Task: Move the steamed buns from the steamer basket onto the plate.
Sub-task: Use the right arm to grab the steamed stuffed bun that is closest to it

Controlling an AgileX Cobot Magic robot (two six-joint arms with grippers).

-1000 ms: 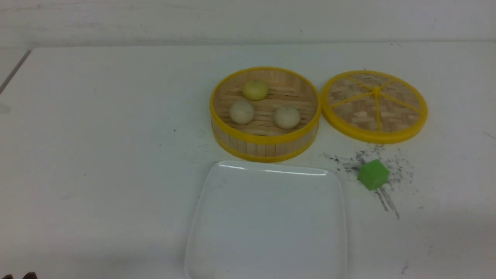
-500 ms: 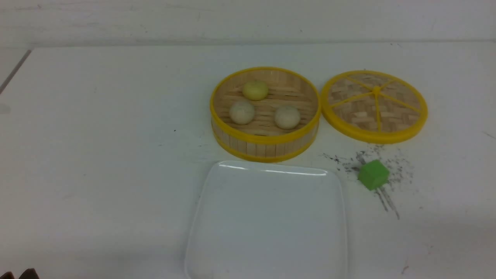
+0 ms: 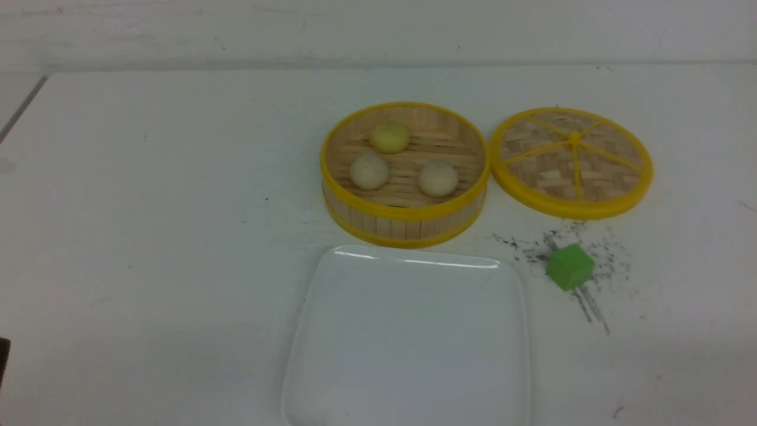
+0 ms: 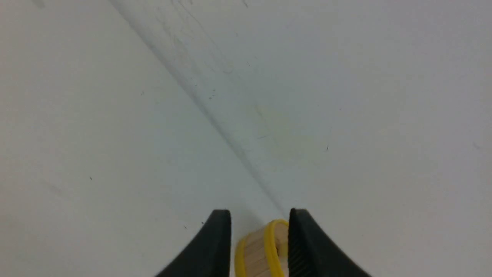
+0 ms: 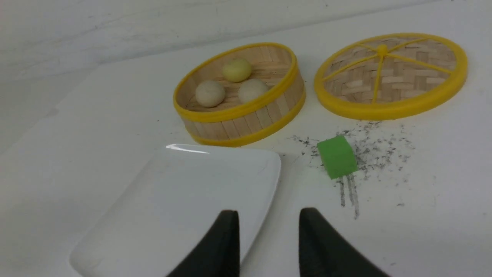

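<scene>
Three steamed buns lie in the steamer basket point(image 3: 402, 228) at the table's middle back: a pale yellow one point(image 3: 390, 137) at the rear, two beige ones point(image 3: 369, 171) point(image 3: 438, 178) in front. The white plate point(image 3: 408, 343) lies bare just in front of the basket. My left gripper point(image 4: 259, 210) is open, far off to the left; the basket point(image 4: 261, 246) shows small through the gap between its fingers. My right gripper point(image 5: 269, 211) is open and empty, hovering near the plate's point(image 5: 184, 192) right corner, well short of the basket point(image 5: 238, 123).
The flat woven lid point(image 3: 572, 161) lies right of the basket. A green cube point(image 3: 569, 267) sits on a patch of dark scuff marks right of the plate. A dark sliver of my left arm point(image 3: 2, 361) shows at the left edge.
The dark bit of my left arm has shifted from the bottom left corner up along the left edge. Buns, basket, plate and cube have not moved.
</scene>
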